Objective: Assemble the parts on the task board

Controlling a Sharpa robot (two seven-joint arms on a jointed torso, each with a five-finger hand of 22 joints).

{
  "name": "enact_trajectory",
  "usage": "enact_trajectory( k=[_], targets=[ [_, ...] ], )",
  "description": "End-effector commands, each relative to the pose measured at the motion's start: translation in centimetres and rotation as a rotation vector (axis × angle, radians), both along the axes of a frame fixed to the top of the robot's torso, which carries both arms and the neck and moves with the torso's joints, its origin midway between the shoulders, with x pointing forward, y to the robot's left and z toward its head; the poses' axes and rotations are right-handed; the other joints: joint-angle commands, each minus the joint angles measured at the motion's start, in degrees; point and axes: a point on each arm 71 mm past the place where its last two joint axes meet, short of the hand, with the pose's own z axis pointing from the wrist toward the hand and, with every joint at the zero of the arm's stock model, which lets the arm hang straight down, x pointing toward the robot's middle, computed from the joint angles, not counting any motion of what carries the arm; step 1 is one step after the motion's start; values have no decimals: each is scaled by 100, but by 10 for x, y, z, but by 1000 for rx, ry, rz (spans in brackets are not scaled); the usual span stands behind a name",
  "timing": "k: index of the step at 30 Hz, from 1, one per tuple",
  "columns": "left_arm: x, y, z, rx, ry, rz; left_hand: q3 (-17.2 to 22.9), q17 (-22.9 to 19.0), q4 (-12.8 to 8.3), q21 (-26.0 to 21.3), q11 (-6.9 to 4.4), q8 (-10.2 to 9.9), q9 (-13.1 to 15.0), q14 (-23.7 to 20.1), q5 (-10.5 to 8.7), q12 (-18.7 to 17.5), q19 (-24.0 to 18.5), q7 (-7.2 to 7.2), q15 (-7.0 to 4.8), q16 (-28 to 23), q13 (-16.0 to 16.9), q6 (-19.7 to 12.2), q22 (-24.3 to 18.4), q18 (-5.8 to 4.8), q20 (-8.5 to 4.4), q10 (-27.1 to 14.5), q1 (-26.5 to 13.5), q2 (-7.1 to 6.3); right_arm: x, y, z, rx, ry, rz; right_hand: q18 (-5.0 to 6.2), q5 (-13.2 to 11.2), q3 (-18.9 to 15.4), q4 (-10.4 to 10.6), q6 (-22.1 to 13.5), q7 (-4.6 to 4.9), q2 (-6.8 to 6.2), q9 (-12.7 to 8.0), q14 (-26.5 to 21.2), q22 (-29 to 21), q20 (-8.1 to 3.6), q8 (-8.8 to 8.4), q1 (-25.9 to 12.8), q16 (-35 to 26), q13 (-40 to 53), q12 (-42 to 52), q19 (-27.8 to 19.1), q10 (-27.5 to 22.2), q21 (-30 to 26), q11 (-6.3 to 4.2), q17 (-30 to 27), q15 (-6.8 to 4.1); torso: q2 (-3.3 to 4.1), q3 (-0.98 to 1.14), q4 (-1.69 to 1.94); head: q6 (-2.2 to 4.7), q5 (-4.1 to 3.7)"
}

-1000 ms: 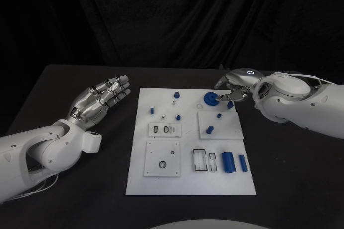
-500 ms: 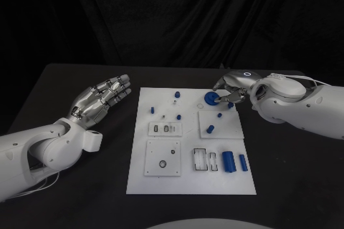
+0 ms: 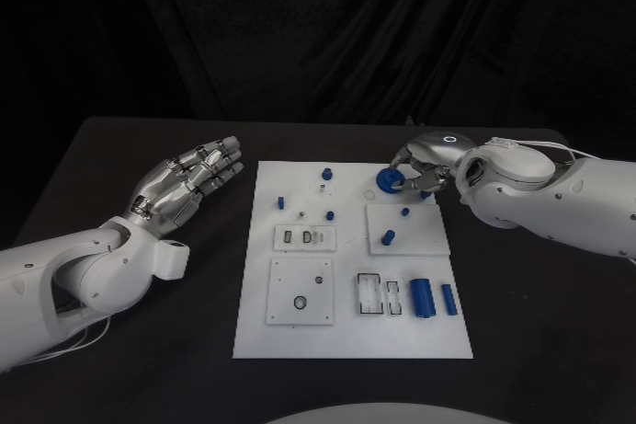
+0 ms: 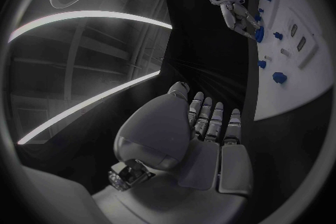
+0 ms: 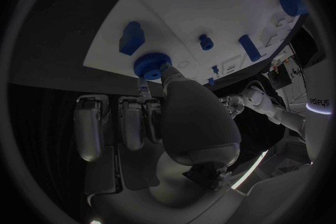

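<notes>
Using the flat white rectangular task board [image 3: 351,341] as our landmark: its near end is mostly bare, and just beyond that we see a tall blue cylinder part [image 3: 422,298] beside a slimmer blue bar [image 3: 448,299] near its right edge. Off its left edge, our left hand [image 3: 186,183] hovers over open black table [image 3: 159,369], fingers released and stretched flat, grasping nothing. At the far right corner, our right hand [image 3: 426,166] pinches the round ridged blue knob [image 3: 391,180] by its rim, right over the board.
</notes>
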Motion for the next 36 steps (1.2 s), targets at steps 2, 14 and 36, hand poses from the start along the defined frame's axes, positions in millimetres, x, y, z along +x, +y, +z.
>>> enact_trajectory(
  k=[2, 14, 36],
  targets=[
    [-1, 0, 4, -38, -42, -7, 24, 7, -4, 16, 46, 14, -1, -2, 32, 22, -2, 21, 53, 18, 3, -23, 8, 50, 50, 4, 56, -9, 0, 0, -6, -20, 14, -13, -95, 54, 13, -45, 96, 11, 22, 33, 610, 1447, -2, 56, 65, 16, 1508, 15, 496, 627, 12, -6, 1508, 6, 1, -1, -3, -5, 13],
    [-1, 0, 4, -38, -41, -6, 34, 6, -6, 16, 53, 14, -1, -2, 30, 22, -2, 25, 58, 19, 3, -28, 8, 49, 55, 2, 57, -10, -2, 3, -5, 23, -38, 22, -96, 963, 159, -289, 977, -139, 139, 477, 610, 1454, -87, 519, 253, 16, 1508, 15, 501, 627, 14, -127, 1508, -88, 2, -3, 9, -1, 26],
    [-1, -2, 4, -38, -39, -10, 42, 7, -7, 18, 56, 16, -1, -1, 29, 27, 2, 28, 61, 21, 3, -27, 9, 49, 58, 2, 58, -11, -16, 61, 30, 63, -86, 206, -135, 1634, 219, -356, 995, -136, 37, 976, 610, 1505, -132, 711, 158, 16, 1508, 15, 605, 627, 131, -144, 1508, -124, -7, -13, 0, -17, 80]
  ],
)
